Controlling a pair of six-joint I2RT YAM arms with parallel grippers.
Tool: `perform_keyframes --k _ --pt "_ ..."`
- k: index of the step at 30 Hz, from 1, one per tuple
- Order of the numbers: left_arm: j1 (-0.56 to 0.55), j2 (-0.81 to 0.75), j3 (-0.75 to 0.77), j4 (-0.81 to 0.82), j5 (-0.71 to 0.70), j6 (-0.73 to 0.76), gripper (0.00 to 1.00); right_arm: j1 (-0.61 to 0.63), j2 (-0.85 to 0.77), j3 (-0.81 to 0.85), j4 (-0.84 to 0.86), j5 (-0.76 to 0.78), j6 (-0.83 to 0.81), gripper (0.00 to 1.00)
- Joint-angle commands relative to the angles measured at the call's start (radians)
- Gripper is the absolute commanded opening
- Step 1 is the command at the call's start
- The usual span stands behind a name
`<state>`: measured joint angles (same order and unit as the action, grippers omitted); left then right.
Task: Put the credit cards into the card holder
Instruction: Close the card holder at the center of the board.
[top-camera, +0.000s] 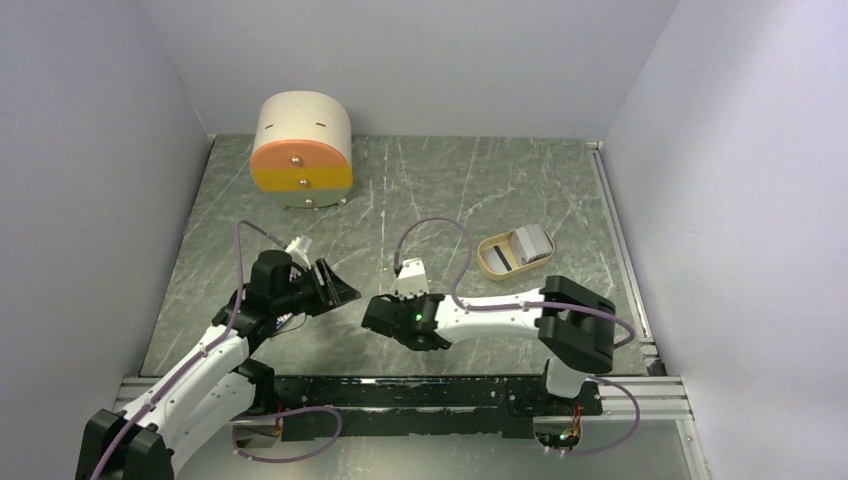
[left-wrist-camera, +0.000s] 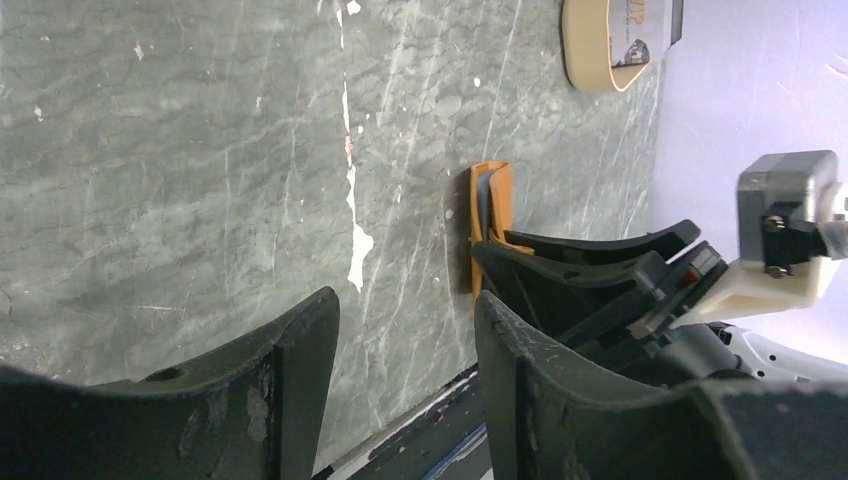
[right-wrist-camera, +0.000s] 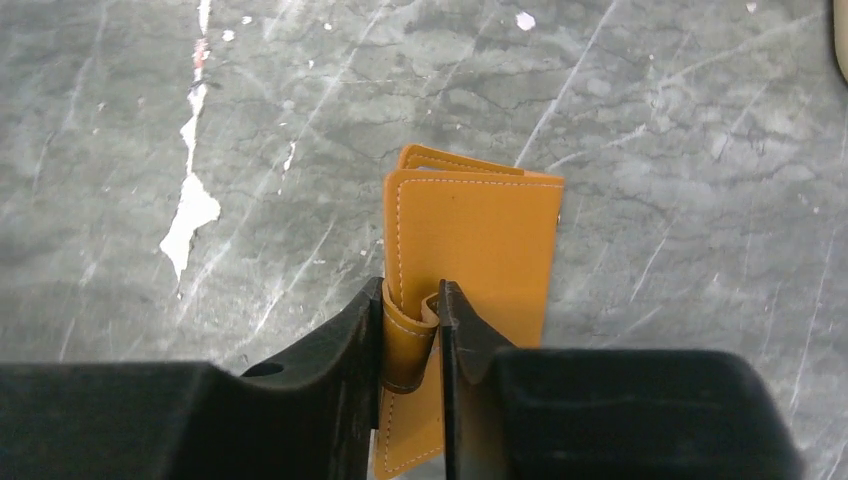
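The card holder (right-wrist-camera: 475, 240), an orange leather wallet, lies folded on the marbled table. My right gripper (right-wrist-camera: 412, 330) is shut on its curled snap tab (right-wrist-camera: 408, 340), both fingers pressing the strap. From the left wrist view the holder (left-wrist-camera: 490, 205) shows edge-on, with pale lining, under the right arm's black fingers (left-wrist-camera: 600, 250). In the top view the right gripper (top-camera: 400, 318) covers it. The credit cards (top-camera: 532, 243) sit stacked in a tan oval tray (top-camera: 492, 262) to the right. My left gripper (top-camera: 335, 290) (left-wrist-camera: 405, 305) is open and empty, just left of the holder.
A round cream-and-orange drawer box (top-camera: 302, 150) stands at the back left. The tray with the cards shows at the top of the left wrist view (left-wrist-camera: 590, 50). Grey walls close in the table on three sides, and a black rail (top-camera: 420, 392) runs along the near edge.
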<state>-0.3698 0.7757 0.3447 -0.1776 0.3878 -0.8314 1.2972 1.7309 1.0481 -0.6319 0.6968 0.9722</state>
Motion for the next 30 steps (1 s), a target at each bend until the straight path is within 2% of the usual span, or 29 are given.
perform_keyframes --k 1,4,9,12,16,22,30 --pt "0.010 0.000 0.017 0.006 0.047 -0.011 0.57 -0.008 -0.105 -0.096 0.138 -0.070 -0.084 0.14" --pt "0.010 -0.005 0.011 0.053 0.098 -0.024 0.57 -0.027 -0.217 -0.179 0.257 -0.123 -0.139 0.00" --pt "0.011 -0.051 -0.021 0.219 0.223 -0.037 0.57 -0.096 -0.462 -0.373 0.539 -0.289 -0.205 0.00" --pt "0.010 -0.087 -0.060 0.385 0.298 -0.074 0.56 -0.165 -0.612 -0.494 0.730 -0.416 -0.180 0.00" --pt "0.011 -0.081 -0.097 0.530 0.413 -0.207 0.62 -0.257 -0.775 -0.665 1.027 -0.595 -0.086 0.00" --pt "0.009 -0.057 -0.153 0.835 0.501 -0.365 0.77 -0.288 -0.900 -0.731 1.220 -0.635 0.006 0.00" --pt "-0.011 0.153 -0.199 1.405 0.570 -0.597 0.76 -0.290 -0.902 -0.792 1.571 -0.634 0.148 0.00"
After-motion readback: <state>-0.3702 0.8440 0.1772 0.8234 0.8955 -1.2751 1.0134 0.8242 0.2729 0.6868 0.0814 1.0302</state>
